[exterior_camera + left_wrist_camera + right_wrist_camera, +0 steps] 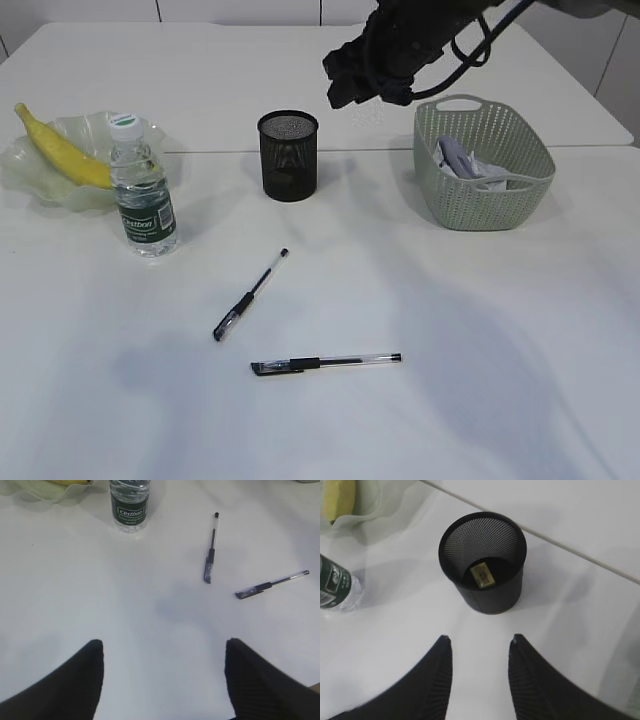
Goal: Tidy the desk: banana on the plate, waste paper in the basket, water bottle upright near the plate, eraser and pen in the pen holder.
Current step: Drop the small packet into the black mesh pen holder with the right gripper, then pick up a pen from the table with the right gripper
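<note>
Right gripper (479, 642), jaws apart and empty, is hovering with the pen holder (484, 562) ahead, eraser (481, 575) inside. Left gripper (162, 647) is gaping; both pens (210, 555) ahead could roll if nudged.

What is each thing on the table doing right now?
Banana: lying on the plate.
Bottle: standing upright, cap on, beside the plate.
Pen cup: upright, eraser at its bottom.
Basket: upright, crumpled paper inside.
Two pens: lying flat on the table, capped.
Left pincer: open, empty.
Right pincer: open, empty.
</note>
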Robot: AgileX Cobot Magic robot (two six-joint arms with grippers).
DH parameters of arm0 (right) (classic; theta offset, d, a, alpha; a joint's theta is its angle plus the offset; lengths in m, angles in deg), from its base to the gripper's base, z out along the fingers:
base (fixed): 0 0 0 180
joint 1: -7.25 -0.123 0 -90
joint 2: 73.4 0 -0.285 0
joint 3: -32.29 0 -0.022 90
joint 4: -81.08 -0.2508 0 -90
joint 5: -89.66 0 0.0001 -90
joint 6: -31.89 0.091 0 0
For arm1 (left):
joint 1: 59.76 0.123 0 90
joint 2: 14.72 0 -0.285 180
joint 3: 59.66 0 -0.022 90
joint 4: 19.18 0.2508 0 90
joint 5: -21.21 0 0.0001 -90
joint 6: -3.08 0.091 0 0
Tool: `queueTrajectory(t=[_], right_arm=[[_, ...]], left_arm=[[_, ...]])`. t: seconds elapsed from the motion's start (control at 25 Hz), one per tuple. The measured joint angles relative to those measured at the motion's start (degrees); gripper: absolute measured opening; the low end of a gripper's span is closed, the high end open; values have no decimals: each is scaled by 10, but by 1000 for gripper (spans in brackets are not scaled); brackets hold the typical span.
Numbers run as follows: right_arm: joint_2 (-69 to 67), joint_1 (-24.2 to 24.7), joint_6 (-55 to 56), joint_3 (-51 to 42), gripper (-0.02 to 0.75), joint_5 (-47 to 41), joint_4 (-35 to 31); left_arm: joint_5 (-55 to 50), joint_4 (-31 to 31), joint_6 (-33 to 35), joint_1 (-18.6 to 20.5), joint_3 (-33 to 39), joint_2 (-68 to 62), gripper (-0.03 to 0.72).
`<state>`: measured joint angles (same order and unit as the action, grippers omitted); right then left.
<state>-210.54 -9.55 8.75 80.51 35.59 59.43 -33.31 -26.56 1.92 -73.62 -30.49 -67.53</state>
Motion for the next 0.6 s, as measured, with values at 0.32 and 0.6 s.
queueTrajectory(t=[0.32,0.6], right_arm=[[62,0,25,-76,283,-68,1],[153,-24,22,-201,283,-77,58]], left_arm=[[0,6,0,0,0,0,534],[-10,8,0,0,0,0,531]])
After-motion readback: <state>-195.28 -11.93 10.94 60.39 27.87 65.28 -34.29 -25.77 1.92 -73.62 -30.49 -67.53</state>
